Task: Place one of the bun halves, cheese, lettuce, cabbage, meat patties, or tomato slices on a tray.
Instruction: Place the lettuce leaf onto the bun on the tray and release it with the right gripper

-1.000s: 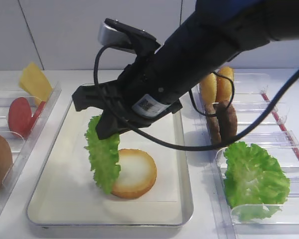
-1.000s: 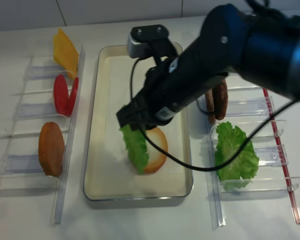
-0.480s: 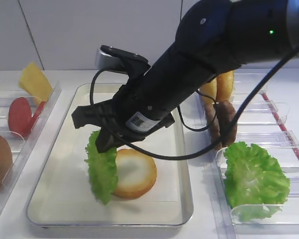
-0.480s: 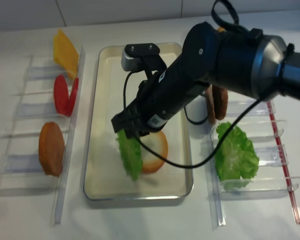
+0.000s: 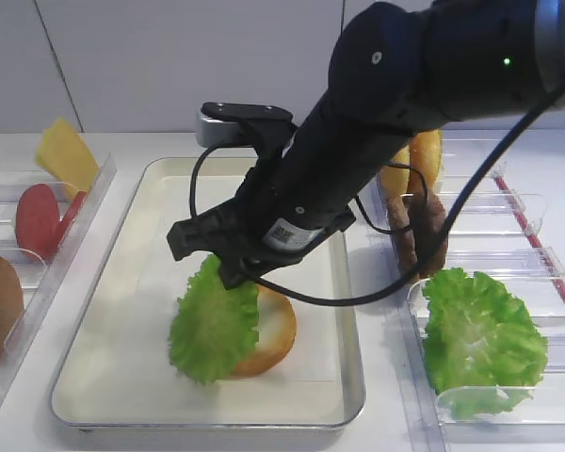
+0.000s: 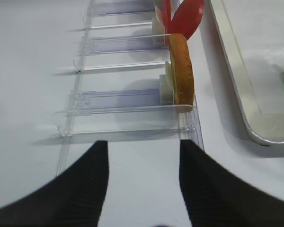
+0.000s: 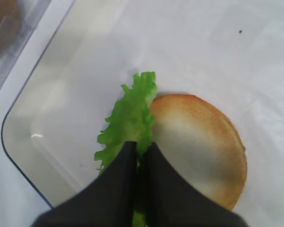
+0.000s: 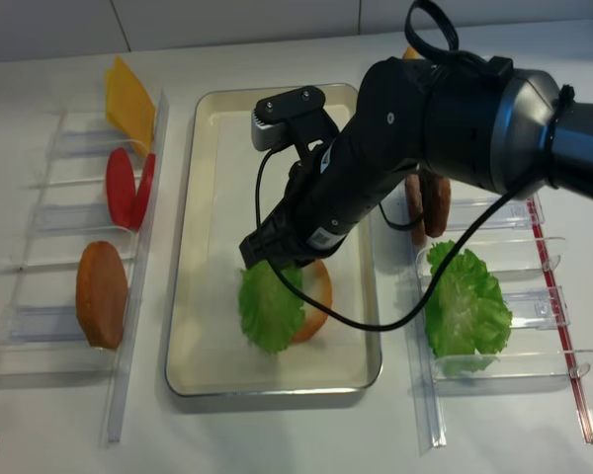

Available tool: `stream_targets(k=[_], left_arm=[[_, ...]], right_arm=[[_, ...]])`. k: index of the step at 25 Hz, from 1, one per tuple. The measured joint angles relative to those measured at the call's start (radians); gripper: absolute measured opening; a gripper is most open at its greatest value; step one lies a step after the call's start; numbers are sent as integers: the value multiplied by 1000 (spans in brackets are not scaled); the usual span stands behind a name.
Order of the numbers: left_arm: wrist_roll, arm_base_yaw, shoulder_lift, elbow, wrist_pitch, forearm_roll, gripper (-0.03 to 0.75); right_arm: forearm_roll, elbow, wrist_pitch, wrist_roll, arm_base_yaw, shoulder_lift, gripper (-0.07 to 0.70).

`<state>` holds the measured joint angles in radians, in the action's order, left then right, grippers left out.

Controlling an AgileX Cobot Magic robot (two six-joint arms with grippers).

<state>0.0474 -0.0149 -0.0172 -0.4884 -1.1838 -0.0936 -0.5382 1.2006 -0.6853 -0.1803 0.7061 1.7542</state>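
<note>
My right gripper (image 5: 235, 273) (image 8: 262, 262) (image 7: 141, 147) is shut on the lettuce (image 5: 212, 325) (image 8: 270, 306) (image 7: 130, 116), pinching the frilly leaf at its upper edge. The leaf leans down over the left part of a bun half (image 5: 275, 331) (image 8: 319, 296) (image 7: 199, 146), which lies toasted face up on the silver tray (image 5: 122, 311) (image 8: 212, 227). The leaf's lower edge reaches the white paper lining. My left gripper (image 6: 142, 146) is open over the bare white table, in front of the left clear rack, with nothing between its fingers.
The left rack holds cheese (image 5: 64, 155) (image 8: 128, 104), tomato slices (image 5: 40, 218) (image 8: 127, 188) and a standing bun half (image 8: 101, 293) (image 6: 181, 71). The right bins hold bun halves (image 5: 410, 160), meat patties (image 5: 424, 231) (image 8: 430, 202) and a heap of green leaves (image 5: 478, 339) (image 8: 463, 308).
My right gripper has shifted right and lower over the tray. The lettuce, which hung edge-on left of the bun half, now leans flatter over it.
</note>
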Motion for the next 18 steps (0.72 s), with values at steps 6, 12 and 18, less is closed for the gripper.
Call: stream_targets(k=[6,12,18], left_arm=[[0,0,0,0,0,0,340],[0,0,0,0,0,0,340],[0,0,0,0,0,0,340]], right_arm=[[102,0,-16,63,0,0,58],[134,0,-23,74,0,0,58],[170,0,-30,80,0,0,58]])
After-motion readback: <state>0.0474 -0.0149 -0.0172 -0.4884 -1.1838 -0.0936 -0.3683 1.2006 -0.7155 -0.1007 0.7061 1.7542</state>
